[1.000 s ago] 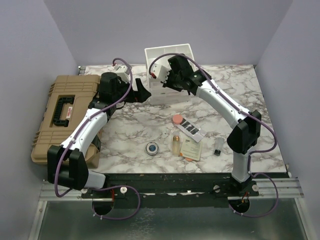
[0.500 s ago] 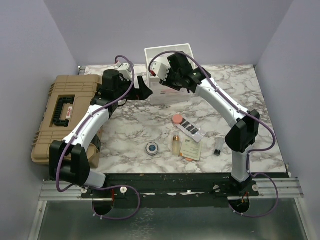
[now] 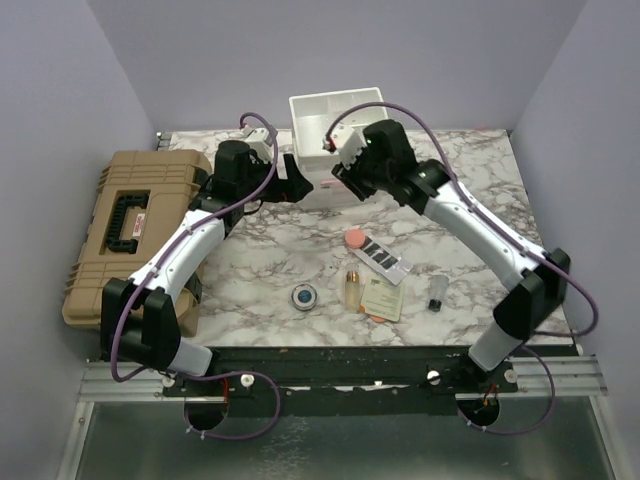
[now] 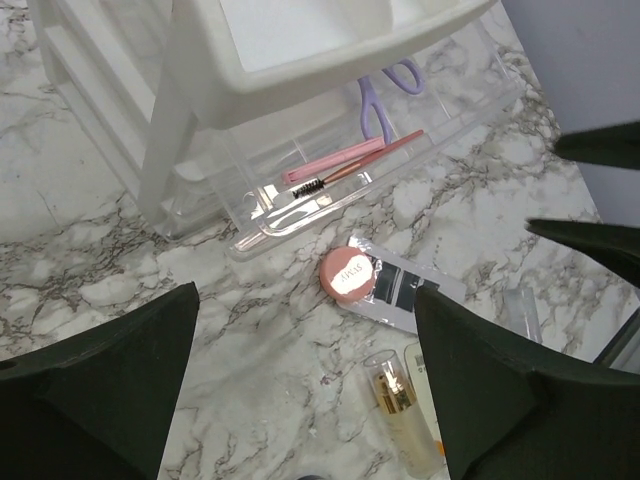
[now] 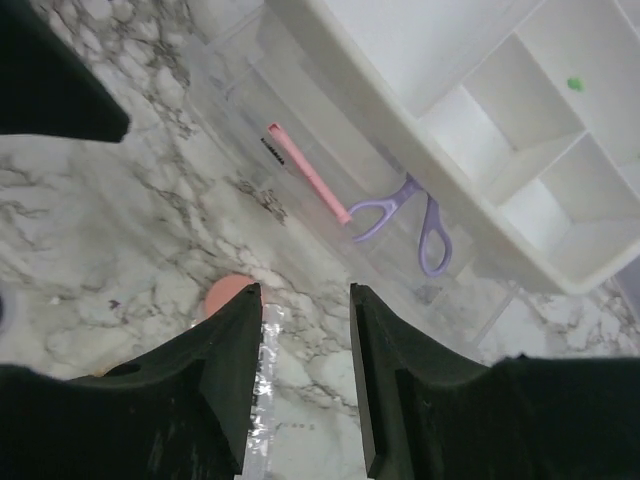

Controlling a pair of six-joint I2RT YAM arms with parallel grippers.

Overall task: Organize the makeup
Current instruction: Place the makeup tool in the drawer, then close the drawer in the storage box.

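Makeup (image 3: 352, 289) is largely unsorted: blue compact (image 3: 303, 296), pink puff (image 4: 347, 277), palette (image 3: 383, 258), amber bottle (image 4: 400, 415), sachet (image 3: 383, 300) and vial (image 3: 437, 293) lie on the marble table (image 3: 260, 260), well apart from the white organizer (image 3: 335, 110). Its clear drawer (image 4: 440, 125) holds a pink brush (image 4: 335, 160) and purple-handled tool (image 5: 420, 220). Both the left gripper (image 4: 305, 290) and right gripper (image 5: 305, 292) hover spread, empty.

Bright, even light, soft shadows; right fingers slightly blurred.

White arm links (image 3: 180, 250), black joints (image 3: 150, 335); looping purple cables (image 3: 112, 345) — black left gripper (image 4: 305, 295) fingers (image 4: 100, 390).
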